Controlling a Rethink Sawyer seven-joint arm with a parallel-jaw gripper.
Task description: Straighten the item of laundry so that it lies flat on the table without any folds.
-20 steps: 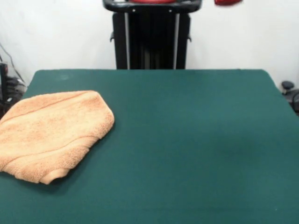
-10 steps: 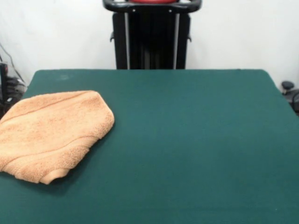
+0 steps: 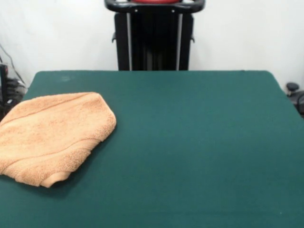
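Front view only. Towel (image 3: 52,135) located at roughly 9 o'clock on the table (image 3: 190,142), hard against the left edge, with part of the left side lapping over that edge. Colour light orange-tan, fluffy terry surface. Not flat: folded over on itself, with a doubled layer showing along the near edge toward 7 o'clock, where a thick rolled lip and a small tucked corner stand out. Ribbed band running diagonally across the lower part, parallel to that near edge; a second faint line near the far edge toward 11 o'clock. Corner toward 3 o'clock rounded, resting on the cloth. Outline irregular, not rectangular.

Table covered in smooth dark green cloth, with bare cloth from 12 o'clock round through 3 to 6 o'clock.

Pedestal (image 3: 154,35) black, upright at 12 o'clock beyond the table's far edge, with a sliver of red showing at the very top.

Gripper nowhere in sight in this view; state of its opening cannot be told. Nothing in contact with the towel.

Dark cables and equipment at both side margins, off the table.
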